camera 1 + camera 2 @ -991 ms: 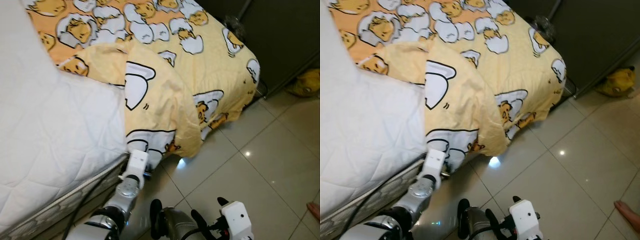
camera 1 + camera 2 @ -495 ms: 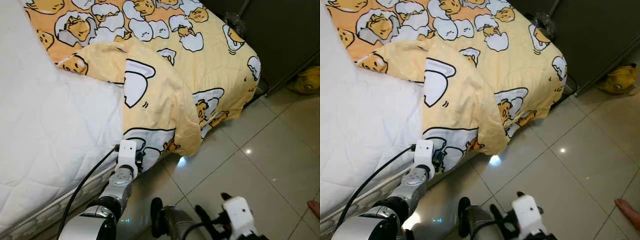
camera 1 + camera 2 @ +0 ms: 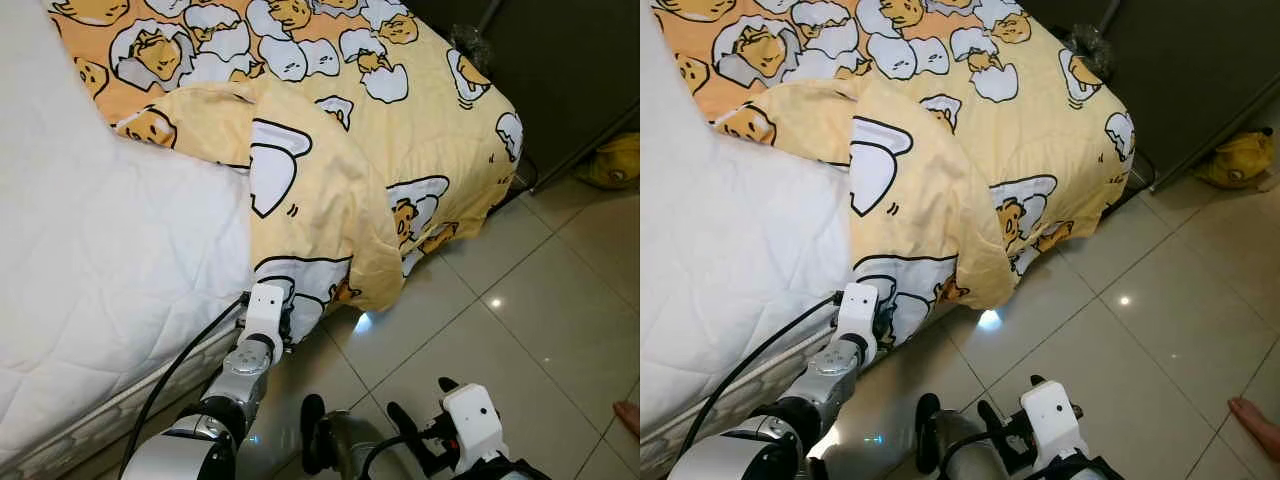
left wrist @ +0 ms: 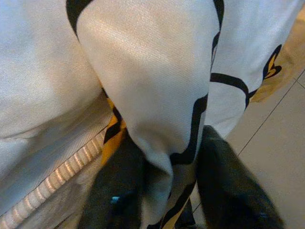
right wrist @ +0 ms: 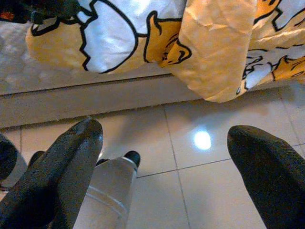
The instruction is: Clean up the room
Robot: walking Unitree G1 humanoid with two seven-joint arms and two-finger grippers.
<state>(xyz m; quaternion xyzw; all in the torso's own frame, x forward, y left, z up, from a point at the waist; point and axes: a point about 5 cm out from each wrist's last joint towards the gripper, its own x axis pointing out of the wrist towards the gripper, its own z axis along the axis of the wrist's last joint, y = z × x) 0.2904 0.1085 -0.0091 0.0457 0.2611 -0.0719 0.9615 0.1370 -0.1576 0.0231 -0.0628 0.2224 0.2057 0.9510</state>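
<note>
Lower left: my left gripper (image 4: 167, 191), at the bed (image 3: 90, 260) edge, is clamped on the blanket (image 3: 330, 200) hem, ready for pulling. My right gripper (image 5: 167, 157) hangs apart, idle.

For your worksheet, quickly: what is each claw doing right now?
Left claw: closed on the hanging edge of the yellow bedsheet, at the side of the mattress.
Right claw: open, holding nothing, above the tiled floor.
</note>
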